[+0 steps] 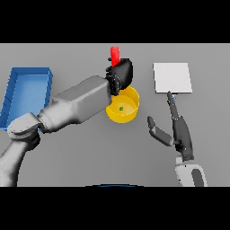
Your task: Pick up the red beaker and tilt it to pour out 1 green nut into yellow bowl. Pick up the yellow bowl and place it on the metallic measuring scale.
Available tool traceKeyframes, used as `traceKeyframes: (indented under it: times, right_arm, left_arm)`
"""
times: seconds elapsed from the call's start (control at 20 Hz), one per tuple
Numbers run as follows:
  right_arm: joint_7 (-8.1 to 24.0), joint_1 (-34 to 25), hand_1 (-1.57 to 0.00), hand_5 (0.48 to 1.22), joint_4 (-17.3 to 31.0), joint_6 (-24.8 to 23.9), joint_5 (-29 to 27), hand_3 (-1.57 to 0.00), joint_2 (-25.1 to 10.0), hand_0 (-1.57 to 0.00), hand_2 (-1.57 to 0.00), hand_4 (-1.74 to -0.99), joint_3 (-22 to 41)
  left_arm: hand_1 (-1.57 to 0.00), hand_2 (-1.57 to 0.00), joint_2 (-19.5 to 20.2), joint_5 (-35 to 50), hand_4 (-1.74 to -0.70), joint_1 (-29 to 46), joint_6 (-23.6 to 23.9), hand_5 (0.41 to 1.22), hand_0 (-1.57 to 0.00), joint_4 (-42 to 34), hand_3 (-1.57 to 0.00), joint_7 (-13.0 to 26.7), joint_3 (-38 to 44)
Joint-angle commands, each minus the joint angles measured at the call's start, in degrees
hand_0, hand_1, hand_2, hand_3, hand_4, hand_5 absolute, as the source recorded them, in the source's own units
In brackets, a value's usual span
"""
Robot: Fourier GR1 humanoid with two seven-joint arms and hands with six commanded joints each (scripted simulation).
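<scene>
The left arm reaches across the desk (67, 148), its robot hand (120, 74) clenched around the red beaker (114, 55) just behind the yellow bowl (126, 110), which holds one green nut (120, 108). The right robot hand (177, 126) hangs released, fingers straight and thumb spread, to the right of the bowl and in front of the white scale (172, 77). A blue tray (27, 90) sits far left.

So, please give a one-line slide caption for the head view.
Left hand holds red beaker over yellow bowl, green nut inside.
</scene>
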Motion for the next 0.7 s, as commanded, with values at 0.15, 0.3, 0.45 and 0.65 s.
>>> traceKeyframes:
  times: [0.15, 0.3, 0.45, 0.65]
  right_arm:
    - [0.03, -0.18, 0.0, 0.685, 0.33, 0.44, -0.55, 0.0, -0.45, 0.0, 0.0, -1.035, -0.38]
    - [-0.4, -0.57, 0.0, 0.685, 0.66, 0.28, -0.82, 0.0, -0.24, 0.0, 0.0, -1.035, -0.58]
    - [-0.71, -0.7, 0.0, 0.682, 0.92, -0.58, 0.66, 0.0, -0.51, 0.0, 0.0, -1.023, -0.31]
    - [0.51, -0.99, 0.0, 0.676, 0.71, -0.31, -0.23, 0.0, -0.01, 0.0, 0.0, -1.009, -0.43]
  left_arm:
    - [-1.57, -1.57, -0.84, -0.17, -1.73, -3.0, -0.88, 1.221, -1.57, 2.36, -1.57, -1.18, -1.4]
    - [-1.57, -1.57, -0.05, 2.03, -1.73, -6.55, 2.2, 1.221, -1.57, 4.47, -1.57, -2.04, 1.08]
    - [-1.57, -1.57, 2.14, 5.04, -1.73, -11.24, 3.5, 1.221, -1.57, 7.8, -1.57, -3.1, 4.56]
    - [-1.57, -1.57, 5.51, 11.13, -1.73, -15.59, 5.34, 1.221, -1.57, 13.85, -1.22, -3.44, 12.28]
